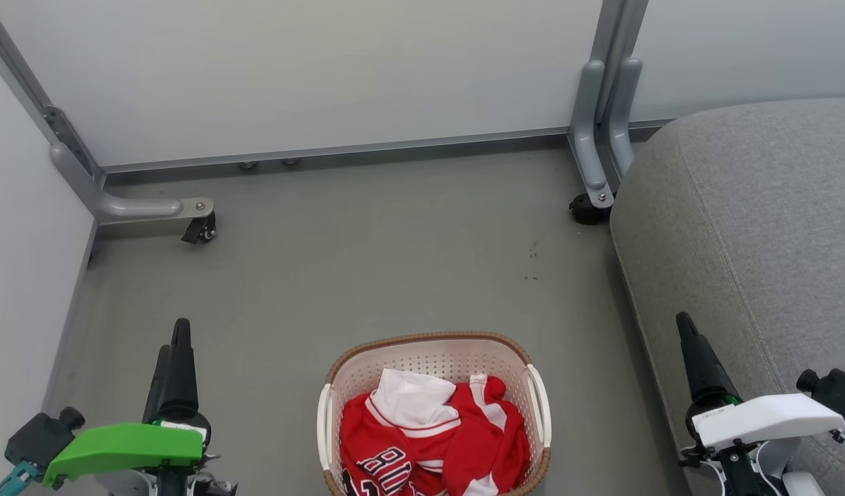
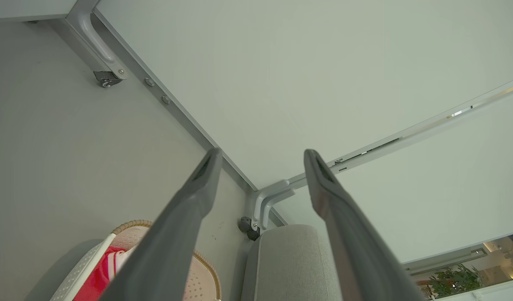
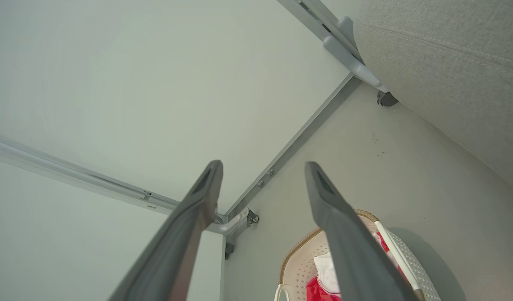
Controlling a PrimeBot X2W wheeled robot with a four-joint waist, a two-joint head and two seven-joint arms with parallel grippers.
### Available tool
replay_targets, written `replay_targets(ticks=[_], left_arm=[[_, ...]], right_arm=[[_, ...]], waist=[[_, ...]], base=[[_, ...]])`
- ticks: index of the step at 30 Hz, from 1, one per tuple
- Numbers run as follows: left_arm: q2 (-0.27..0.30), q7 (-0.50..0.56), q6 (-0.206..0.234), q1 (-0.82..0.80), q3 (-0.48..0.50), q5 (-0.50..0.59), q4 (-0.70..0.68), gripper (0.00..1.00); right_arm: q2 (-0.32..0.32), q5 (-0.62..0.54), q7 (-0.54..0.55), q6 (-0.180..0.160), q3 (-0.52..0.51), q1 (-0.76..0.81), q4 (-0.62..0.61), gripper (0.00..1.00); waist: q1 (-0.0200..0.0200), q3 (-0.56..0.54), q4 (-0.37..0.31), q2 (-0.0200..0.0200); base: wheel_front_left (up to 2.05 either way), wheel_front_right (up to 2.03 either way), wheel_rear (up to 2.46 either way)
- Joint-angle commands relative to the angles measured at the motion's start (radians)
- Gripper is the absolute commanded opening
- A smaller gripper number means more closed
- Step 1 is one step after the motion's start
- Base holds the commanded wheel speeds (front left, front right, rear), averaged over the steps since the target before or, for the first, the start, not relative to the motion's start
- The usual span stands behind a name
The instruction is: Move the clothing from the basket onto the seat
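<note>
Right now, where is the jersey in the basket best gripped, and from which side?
Likely the raised white fold of the jersey, pinched from straight above: it seems to bunch highest in the pile, and the basket walls block any sideways approach.

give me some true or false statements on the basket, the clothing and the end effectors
1. The clothing lies in the basket. True.
2. The left end effector is shut on the clothing. False: it is open and holds nothing.
3. The seat is to the basket's right. True.
4. The basket stands on the seat. False: it stands on the floor, beside the seat.
5. The right end effector is open. True.
</note>
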Motion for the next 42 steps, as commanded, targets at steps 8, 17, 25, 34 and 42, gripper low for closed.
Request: replay_targets(ticks=[8, 17, 25, 34, 42], left_arm=[[0.006, -0.036, 0.014, 0.008, -0.023, 0.166, -0.054, 1.00], [0.007, -0.065, 0.019, 0.017, -0.050, 0.293, -0.078, 1.00], [0.008, -0.089, 0.019, 0.028, -0.066, 0.385, -0.091, 1.00], [0.009, -0.115, 0.016, 0.041, -0.082, 0.476, -0.093, 1.00], [0.010, -0.137, 0.010, 0.055, -0.096, 0.549, -0.085, 1.00]], right_arm=[[-0.007, -0.171, -0.037, 0.000, 0.037, 0.009, -0.043, 1.00], [-0.012, -0.307, -0.067, 0.000, 0.056, 0.017, -0.062, 1.00], [-0.017, -0.411, -0.091, 0.000, 0.072, 0.030, -0.077, 1.00], [-0.020, -0.515, -0.116, 0.000, 0.088, 0.040, -0.090, 1.00], [-0.024, -0.605, -0.139, 0.000, 0.099, 0.053, -0.105, 1.00]], waist=[[0.0000, 0.003, 0.000, -0.0001], [0.0000, 0.008, 0.001, -0.0001], [0.0000, 0.007, 0.003, -0.0001], [0.0000, 0.003, 0.003, -0.0001], [0.0000, -0.003, 0.003, -0.0001]], base=[[0.00, 0.00, 0.00], [0.00, 0.00, 0.00], [0.00, 0.00, 0.00], [0.00, 0.00, 0.00], [0.00, 0.00, 0.00]])
